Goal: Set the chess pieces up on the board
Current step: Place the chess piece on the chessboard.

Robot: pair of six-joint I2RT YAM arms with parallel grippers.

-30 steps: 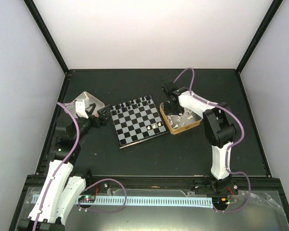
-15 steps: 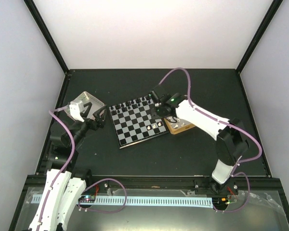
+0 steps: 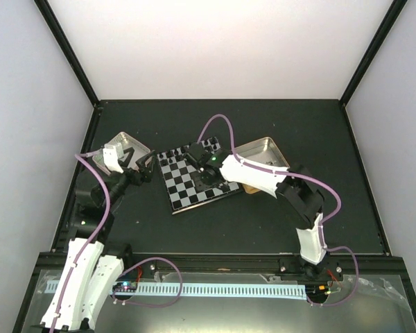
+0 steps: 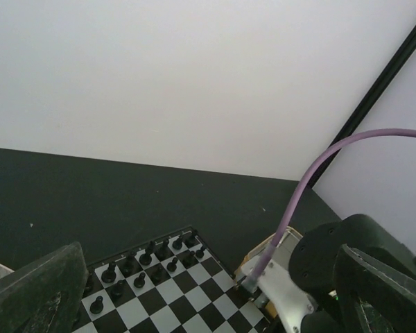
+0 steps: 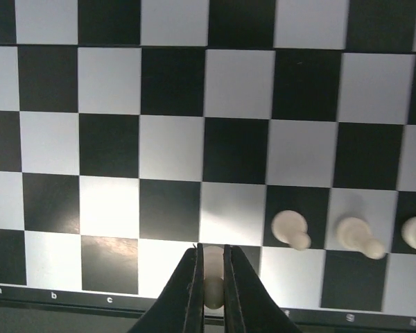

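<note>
My right gripper (image 5: 211,251) is pinched shut on a white chess piece (image 5: 212,286) over the board's (image 5: 172,144) lettered edge row, near three standing white pieces (image 5: 291,227). It looks tiny, light, hard and slick, so it could easily tip. I judge a hold low on its body best. My left gripper (image 3: 142,166) hangs spread wide beside the board.

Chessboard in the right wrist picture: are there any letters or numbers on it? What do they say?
"a": on the board's dark border, at the left end.
"b": same border, next to it.
"c": same border, next along.
Marks farther right on that border: too blurred to read.
Other views: nothing readable.
</note>
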